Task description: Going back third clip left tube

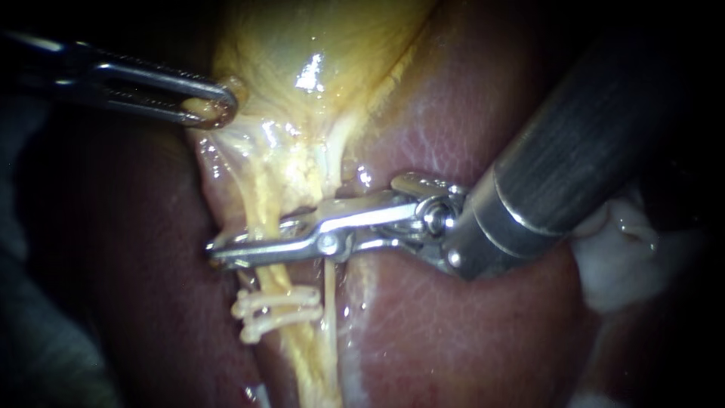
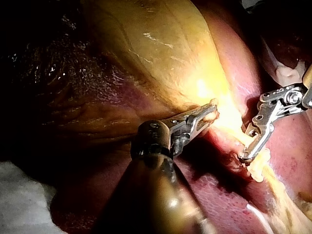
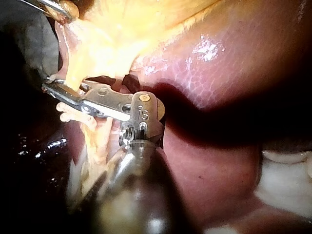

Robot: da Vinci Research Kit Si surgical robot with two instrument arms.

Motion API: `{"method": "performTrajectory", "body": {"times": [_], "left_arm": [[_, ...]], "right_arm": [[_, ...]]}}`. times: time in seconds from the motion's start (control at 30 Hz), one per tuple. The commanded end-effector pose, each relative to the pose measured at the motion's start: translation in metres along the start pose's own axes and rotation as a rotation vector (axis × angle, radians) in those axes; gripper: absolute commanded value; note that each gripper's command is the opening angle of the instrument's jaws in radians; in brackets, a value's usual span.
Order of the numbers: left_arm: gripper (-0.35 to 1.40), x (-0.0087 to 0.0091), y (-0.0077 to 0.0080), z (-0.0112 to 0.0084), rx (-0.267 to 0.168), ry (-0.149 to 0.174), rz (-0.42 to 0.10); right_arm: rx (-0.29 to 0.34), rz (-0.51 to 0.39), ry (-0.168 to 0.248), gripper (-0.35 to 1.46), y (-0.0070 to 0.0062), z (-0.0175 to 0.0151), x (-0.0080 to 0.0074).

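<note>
Two clips (image 1: pixel 276 308) are being seen on the left tube (image 1: pixel 255 200) below the right instrument (image 1: pixel 257 245), whose jaws are being pinched across that tube, so a full spread and a straight pull-back are being called for while the gallbladder (image 1: pixel 302 45) is being gripped between the jaws of the left instrument (image 1: pixel 215 109).

The left instrument (image 1: pixel 215 109) and the right instrument (image 1: pixel 234 253) both end in bright, polished metal. The right one's shaft is a duller, brushed grey. The liver (image 1: pixel 453 332) and gallbladder (image 1: pixel 317 45) are wet, smooth and glossy, and the left tube (image 1: pixel 257 204) is moist and waxy. The clips (image 1: pixel 276 308) look matt, probably plastic. At the far left, the gauze (image 1: pixel 627 264) is soft, fibrous cloth.
</note>
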Motion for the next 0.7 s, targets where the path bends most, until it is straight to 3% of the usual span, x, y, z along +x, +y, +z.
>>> {"method": "performTrajectory", "body": {"times": [0.03,0.13,0.23,0.33,0.5,0.7], "left_arm": [[-0.35,0.0000,0.0000,0.0000,0.000,0.000,0.000],[-0.35,0.0000,0.0000,-0.0001,0.000,0.000,0.000],[-0.35,0.0000,0.0000,-0.0001,-0.001,0.000,0.000],[-0.35,0.0000,0.0000,-0.0001,-0.001,-0.001,0.000],[-0.35,-0.0001,0.0000,-0.0002,-0.001,-0.001,0.000],[-0.35,-0.0001,0.0000,-0.0003,-0.001,-0.001,0.000]], "right_arm": [[0.003,-0.009,-0.003,-0.35,0.0001,0.0000,-0.0002],[0.004,-0.048,-0.007,0.07,0.0005,0.0002,-0.0007],[-0.019,-0.059,-0.014,0.32,0.0014,0.0005,-0.0012],[-0.081,-0.101,-0.038,0.40,0.0026,0.0005,-0.0018],[-0.157,-0.159,-0.029,0.46,0.0041,-0.0006,-0.0018],[-0.218,-0.224,-0.057,0.48,0.0033,-0.0025,-0.0021]]}}
